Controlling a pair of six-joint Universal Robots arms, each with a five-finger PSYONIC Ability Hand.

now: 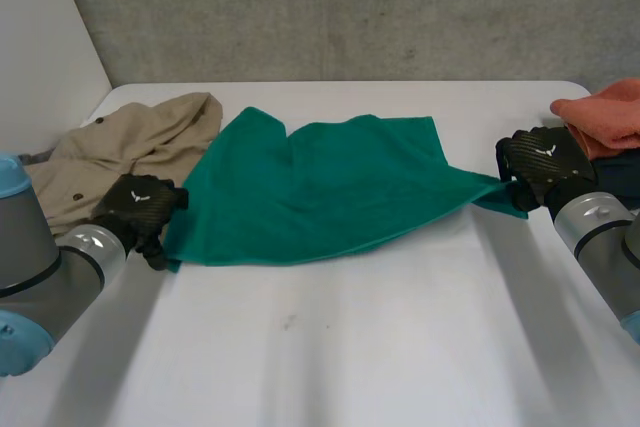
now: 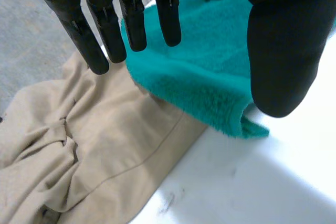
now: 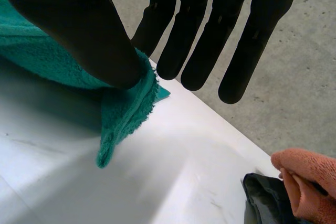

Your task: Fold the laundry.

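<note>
A green towel point(image 1: 330, 187) lies spread across the middle of the white table point(image 1: 350, 347), pulled to a point on its right. My right hand point(image 1: 545, 162) holds that right corner. In the right wrist view the thumb point(image 3: 79, 30) pinches the towel's corner point(image 3: 126, 108) against a straight finger. My left hand point(image 1: 140, 205) is at the towel's near left corner. In the left wrist view its fingers point(image 2: 134, 19) are straight and apart from the thumb, hovering over the towel's edge point(image 2: 210, 61) without gripping it.
A beige garment point(image 1: 130, 142) lies crumpled at the left, partly under the towel's left edge point(image 2: 89, 150). An orange cloth point(image 1: 610, 117) on a dark garment point(image 1: 620, 182) sits at the right table edge, just beyond my right hand.
</note>
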